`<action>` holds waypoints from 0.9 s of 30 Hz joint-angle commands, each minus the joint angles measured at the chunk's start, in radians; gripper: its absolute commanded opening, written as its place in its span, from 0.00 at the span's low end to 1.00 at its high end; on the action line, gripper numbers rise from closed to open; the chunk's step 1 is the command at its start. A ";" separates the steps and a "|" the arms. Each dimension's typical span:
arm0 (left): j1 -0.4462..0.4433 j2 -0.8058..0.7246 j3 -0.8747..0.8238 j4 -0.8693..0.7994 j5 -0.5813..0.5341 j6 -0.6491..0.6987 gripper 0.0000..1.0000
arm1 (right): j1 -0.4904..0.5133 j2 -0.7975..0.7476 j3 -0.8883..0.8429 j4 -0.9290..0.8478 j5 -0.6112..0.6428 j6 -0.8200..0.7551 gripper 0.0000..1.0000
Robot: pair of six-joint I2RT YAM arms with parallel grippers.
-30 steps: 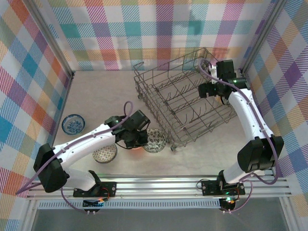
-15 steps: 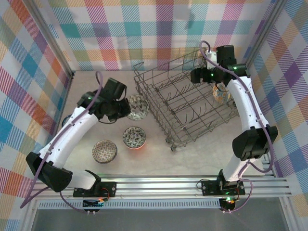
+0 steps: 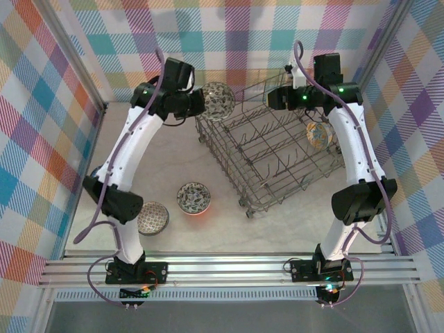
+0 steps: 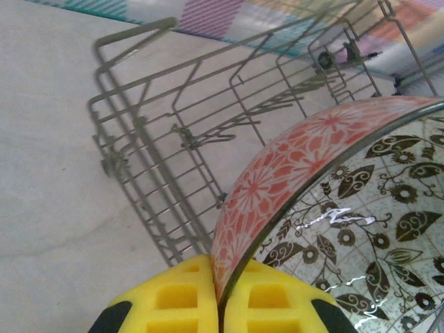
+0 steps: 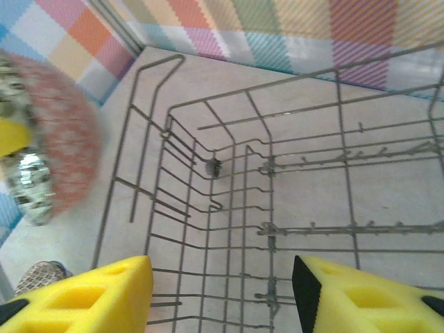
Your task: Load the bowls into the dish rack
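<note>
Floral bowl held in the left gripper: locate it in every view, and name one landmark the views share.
Top external: floral bowl upper centre, just left of the dish rack far-left corner.
Left wrist: floral bowl lower right, rim pinched in the left gripper.
Right wrist: floral bowl at the left edge, blurred, orange-red outside showing.
Shared landmark: the dish rack corner nearest the bowl.

My yellow-padded left gripper holds a bowl, orange-red floral outside, dark leaves on white inside; beyond it, a grey dish rack.
</note>
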 commanded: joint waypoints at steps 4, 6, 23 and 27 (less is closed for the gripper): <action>-0.011 0.085 0.110 0.055 0.106 0.032 0.00 | 0.037 -0.010 0.027 0.070 -0.112 0.024 0.60; -0.020 0.095 0.110 0.081 0.111 0.032 0.00 | 0.046 0.004 0.036 0.080 -0.117 0.034 0.60; -0.093 0.136 0.131 0.142 0.114 0.020 0.00 | 0.079 0.093 0.077 0.115 0.077 0.121 0.48; -0.102 0.141 0.131 0.147 0.102 0.019 0.00 | 0.085 0.094 0.063 0.118 0.102 0.125 0.43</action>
